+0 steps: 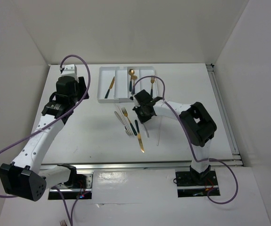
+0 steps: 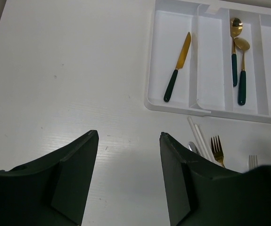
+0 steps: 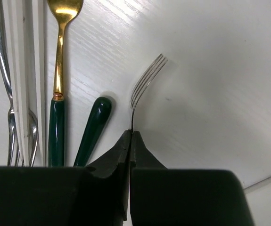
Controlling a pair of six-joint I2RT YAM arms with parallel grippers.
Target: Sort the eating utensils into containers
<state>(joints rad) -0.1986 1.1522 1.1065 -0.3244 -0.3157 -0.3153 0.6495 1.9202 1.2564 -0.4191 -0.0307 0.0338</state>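
1. Right now your right gripper [image 3: 130,135] is clamped on the thin stem of a silver fork [image 3: 147,80], with the jaws pressed flat together around it.
2. The fork's tines point away from the gripper over the white table [image 2: 69,70]. You cannot tell whether the fork is lifted or resting on it.
3. Just left of that grip lie a teal handle [image 3: 93,129], a gold piece [image 3: 57,80] with a teal grip, and pale sticks [image 3: 27,56]. All three are close beside one another on the table.
4. From above, you see this gripper just in front of the tray [image 2: 173,104], at the near edge of its right half.
5. Your left gripper [image 2: 128,134] has its fingers wide apart and nothing between them. It hangs over bare table, left of the tray and well apart from the loose pieces.
6. In the tray, a knife [image 2: 177,66] lies slanted in the leftmost compartment, and two spoons [image 2: 242,70] lie side by side in the third. A gold fork [image 1: 152,82] sits in the rightmost.
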